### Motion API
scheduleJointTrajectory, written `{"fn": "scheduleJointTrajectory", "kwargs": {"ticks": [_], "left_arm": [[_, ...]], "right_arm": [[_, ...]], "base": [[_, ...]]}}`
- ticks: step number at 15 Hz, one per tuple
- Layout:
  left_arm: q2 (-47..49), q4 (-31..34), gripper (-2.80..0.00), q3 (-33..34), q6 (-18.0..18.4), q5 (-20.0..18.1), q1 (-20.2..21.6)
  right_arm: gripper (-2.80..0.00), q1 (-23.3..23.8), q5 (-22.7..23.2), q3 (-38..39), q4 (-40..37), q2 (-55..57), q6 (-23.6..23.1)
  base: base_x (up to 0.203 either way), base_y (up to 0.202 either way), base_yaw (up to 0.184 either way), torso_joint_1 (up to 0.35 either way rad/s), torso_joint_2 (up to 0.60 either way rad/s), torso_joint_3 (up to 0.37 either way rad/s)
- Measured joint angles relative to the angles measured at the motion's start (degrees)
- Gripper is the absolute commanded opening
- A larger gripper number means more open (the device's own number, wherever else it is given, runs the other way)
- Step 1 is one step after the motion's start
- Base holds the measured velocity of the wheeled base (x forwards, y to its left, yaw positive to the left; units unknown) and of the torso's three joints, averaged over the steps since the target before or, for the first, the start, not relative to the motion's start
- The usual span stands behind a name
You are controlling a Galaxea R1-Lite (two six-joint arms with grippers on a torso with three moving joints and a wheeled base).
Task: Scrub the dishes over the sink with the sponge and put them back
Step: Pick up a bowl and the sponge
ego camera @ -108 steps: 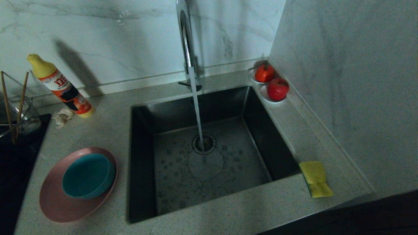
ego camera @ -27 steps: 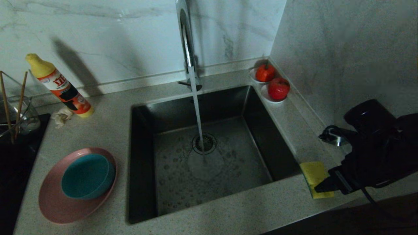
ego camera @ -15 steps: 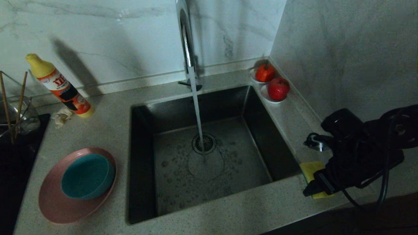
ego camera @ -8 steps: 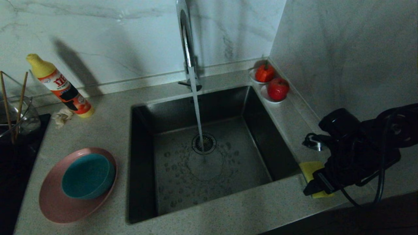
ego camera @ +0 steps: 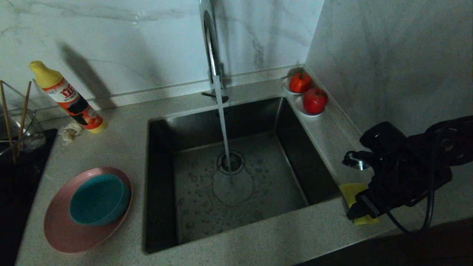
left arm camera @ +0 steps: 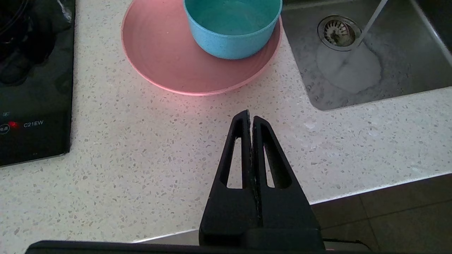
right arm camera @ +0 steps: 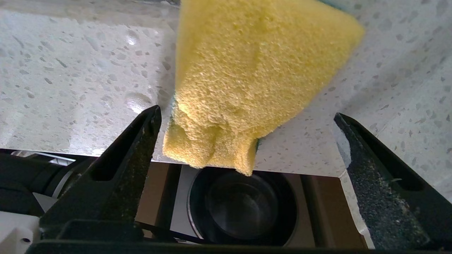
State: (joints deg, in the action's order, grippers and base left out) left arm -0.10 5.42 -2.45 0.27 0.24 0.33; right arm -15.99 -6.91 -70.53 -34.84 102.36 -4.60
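The yellow sponge [ego camera: 350, 192] lies on the counter right of the sink [ego camera: 295, 147], its near end just short of the counter's front edge. My right gripper [right arm camera: 246, 114] is open and straddles that end of the sponge [right arm camera: 247, 70]; one finger [right arm camera: 134, 148] is close beside it and the other stands well apart. The teal bowl [ego camera: 98, 199] sits in the pink plate [ego camera: 63, 229] left of the sink. The chopsticks [ego camera: 7, 118] stand in a glass container at far left. My left gripper [left arm camera: 250, 114] is shut, empty, and parked over the counter's front edge near the plate [left arm camera: 166, 60].
Water runs from the chrome faucet [ego camera: 210, 48] into the sink drain [ego camera: 231, 162]. A detergent bottle [ego camera: 68, 98] and crumpled tissue [ego camera: 70, 131] sit at back left, a black cooktop [left arm camera: 31, 106] at far left. Red fruit on saucers [ego camera: 314, 100] sits in the back right corner by the wall.
My right arm came in from the right and moved left over the sponge, its fingers staying open. In the last half second it has barely shifted. The dishes have not moved.
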Motion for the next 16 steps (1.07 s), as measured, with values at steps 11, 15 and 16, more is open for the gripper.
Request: {"fn": "scheduleJointTrajectory", "kwargs": {"ticks": [11,15,16], "left_arm": [[0.02,0.00,-2.80,0.00,0.00,0.00,0.00],[0.02,0.00,-2.80,0.00,0.00,-0.02,0.00],[0.02,0.00,-2.80,0.00,0.04,-0.02,0.00]], "right_arm": [[-2.80,-2.33,-1.49,-0.20,-0.04,0.85,0.20],[-2.80,-2.37,-1.48,-0.20,-0.01,1.16,0.39],[-2.80,-2.37,-1.49,-0.22,0.06,1.27,0.39]], "base": [[0.000,0.000,0.000,0.000,0.00,0.000],[0.000,0.000,0.000,0.000,0.00,0.000],[0.000,0.000,0.000,0.000,0.00,0.000]]}}
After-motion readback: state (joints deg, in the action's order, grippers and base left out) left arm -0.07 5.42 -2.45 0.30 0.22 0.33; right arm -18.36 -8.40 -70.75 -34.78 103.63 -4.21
